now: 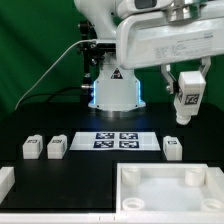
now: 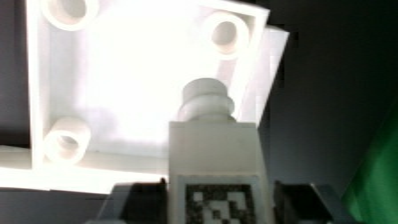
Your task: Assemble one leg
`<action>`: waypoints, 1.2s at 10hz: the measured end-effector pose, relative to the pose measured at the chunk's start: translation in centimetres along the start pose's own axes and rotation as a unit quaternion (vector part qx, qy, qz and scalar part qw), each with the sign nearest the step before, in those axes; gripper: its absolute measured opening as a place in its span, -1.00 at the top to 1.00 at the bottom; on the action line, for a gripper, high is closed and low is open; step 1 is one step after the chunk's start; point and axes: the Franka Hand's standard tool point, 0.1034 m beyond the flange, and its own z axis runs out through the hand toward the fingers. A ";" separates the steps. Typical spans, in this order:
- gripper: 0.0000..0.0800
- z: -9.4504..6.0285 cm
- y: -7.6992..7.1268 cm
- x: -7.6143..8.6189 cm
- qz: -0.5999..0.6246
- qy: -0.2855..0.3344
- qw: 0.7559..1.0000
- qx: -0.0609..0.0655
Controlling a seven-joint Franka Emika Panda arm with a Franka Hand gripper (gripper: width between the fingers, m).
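While the fingers (image 2: 143, 205) clasp the leg (image 1: 188, 100) aloft, its tag (image 2: 217, 205) — black-and-white squares — shows.

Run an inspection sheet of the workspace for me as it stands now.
Surface: black table, with the marker board lying flat on it.
Job's things: held leg in the air, peg end down; three loose legs on the table.
Clutter: white panel with corner sockets; white part, cut off by the frame.
Grippers: gripper shut on the held leg, over the panel.
Cables: pale cable curving toward the arm base.
Surroundings: green backdrop.
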 end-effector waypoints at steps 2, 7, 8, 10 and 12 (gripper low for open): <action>0.28 -0.3 1.3 0.7 -0.007 0.120 0.992 -0.029; 0.28 1.4 2.0 7.3 0.006 0.161 0.987 -0.015; 0.28 2.7 1.0 7.6 0.035 0.175 0.984 -0.008; 0.28 3.2 0.3 7.5 0.024 0.174 0.984 -0.015; 0.28 3.4 0.3 7.5 0.025 0.173 0.984 -0.015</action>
